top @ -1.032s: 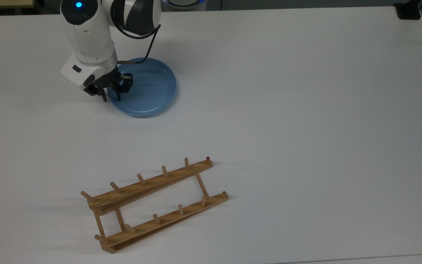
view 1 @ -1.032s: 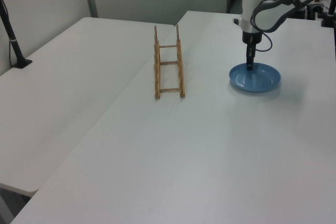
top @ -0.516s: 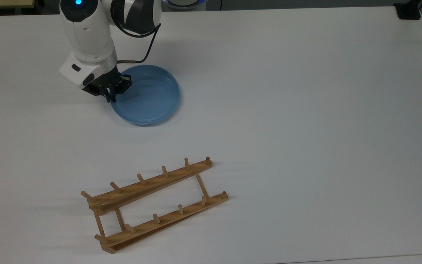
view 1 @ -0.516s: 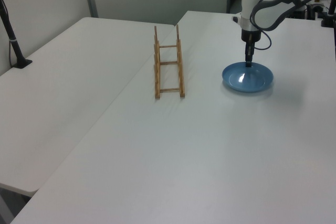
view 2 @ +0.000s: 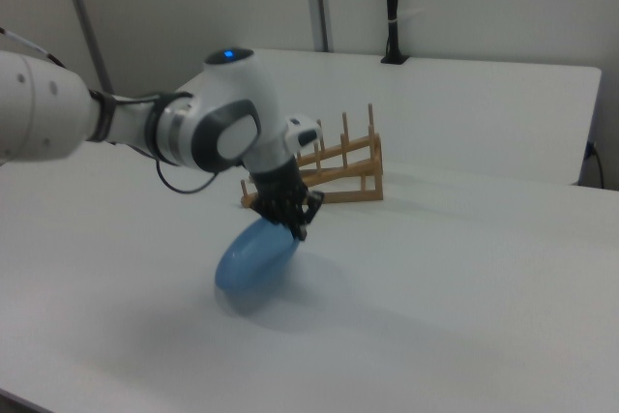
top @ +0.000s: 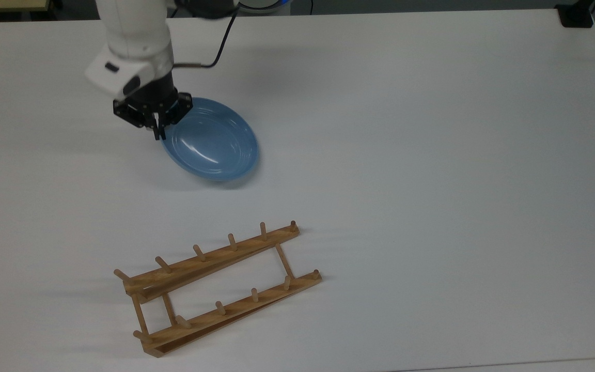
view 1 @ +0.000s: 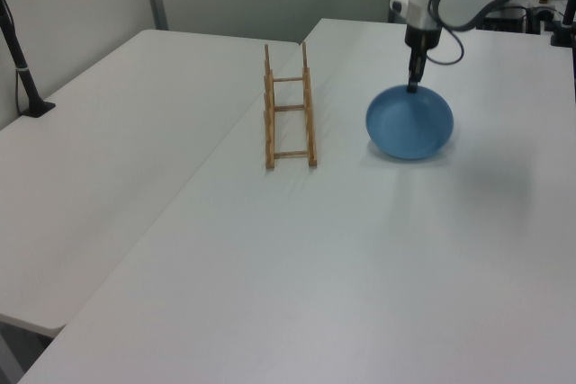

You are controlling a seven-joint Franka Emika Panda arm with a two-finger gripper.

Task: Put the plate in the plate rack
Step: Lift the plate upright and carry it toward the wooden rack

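Change since a second ago: I logged the plate lying flat on the desk then; it now hangs tilted off the surface, and the arm has risen with it. The plate rack has not shifted.

Arm: I see the white forearm reaching down from the top view's upper left, wrist pointing downward. In the right view it comes in from the right view's left, with the blue status light on top of the joint.

Pincer: fingers drawn narrow and clamped on the plate's rim at its upper edge; in the left view the pincer sits directly above the plate.

Plate: light blue, glossy, hanging below the pincer by its gripped edge. In the right view the plate slopes down toward the right view's left, its low edge near the desk; I cannot tell whether it touches.

Plate rack: wooden, two rails with upright pegs, standing on the desk well apart from the plate, toward the top view's bottom; in the left view the plate rack stands to the left view's left of the plate.
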